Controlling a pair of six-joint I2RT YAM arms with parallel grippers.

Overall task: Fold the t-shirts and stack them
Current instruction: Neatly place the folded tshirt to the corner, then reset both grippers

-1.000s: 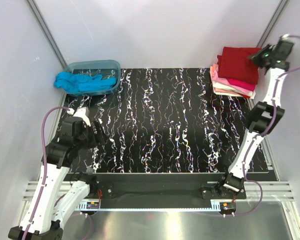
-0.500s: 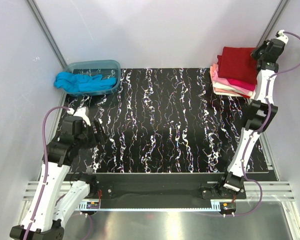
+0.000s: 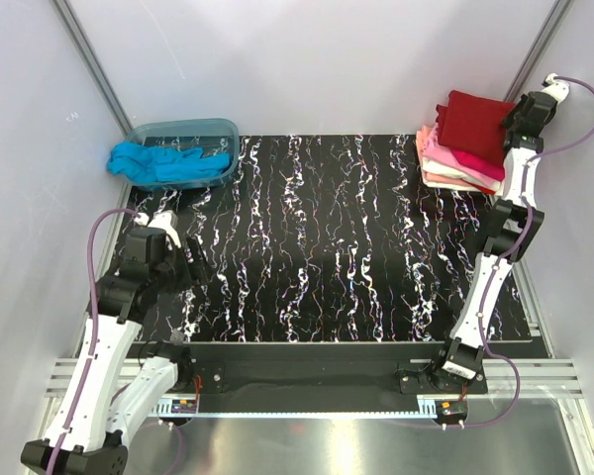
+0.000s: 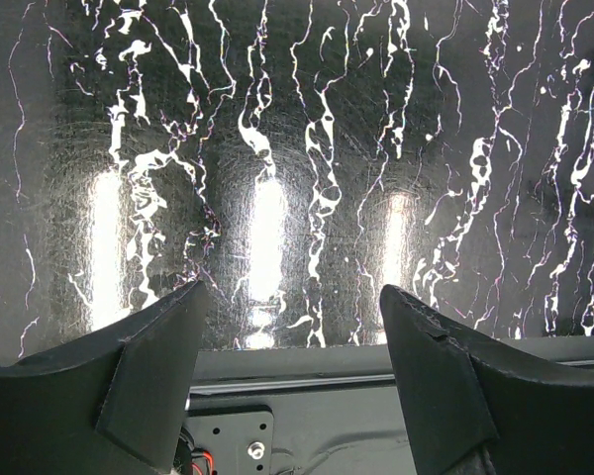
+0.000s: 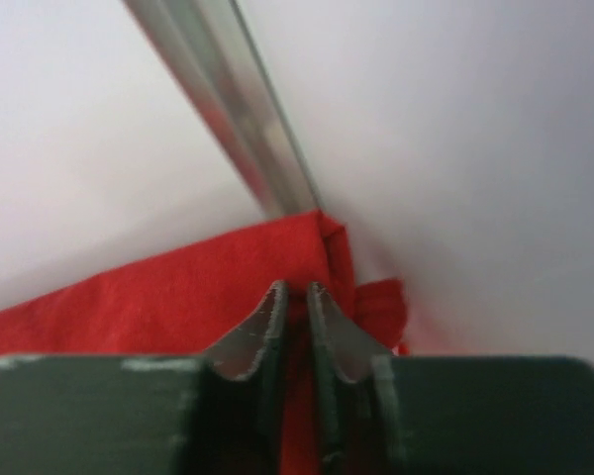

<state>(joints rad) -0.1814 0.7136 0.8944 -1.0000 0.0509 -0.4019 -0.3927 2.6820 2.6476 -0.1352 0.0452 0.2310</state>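
1. At the far right corner of the bench (image 3: pixel 327 257), a stack of folded t-shirts (image 3: pixel 453 166) is sitting, with pink and pale layers showing under the dark red shirt (image 3: pixel 472 127) on top.
2. Right hand (image 3: pixel 516 112) is reaching in at the red shirt's far right edge, close beside the metal corner post (image 5: pixel 228 94).
3. Wrist view: its fingers (image 5: pixel 267 322) are standing nearly together with a thin gap between them, tips at the cloth's folded corner. Possibly pinching a fold; I cannot tell.
4. Left hand (image 4: pixel 290 292) is hovering over bare bench at the near left, fingers spread wide, nothing between them.
5. Turquoise shirt (image 3: pixel 163 163) is lying crumpled in the blue-grey tub (image 3: pixel 226 127) at the far left, spilling over its left rim, well apart from the stack.
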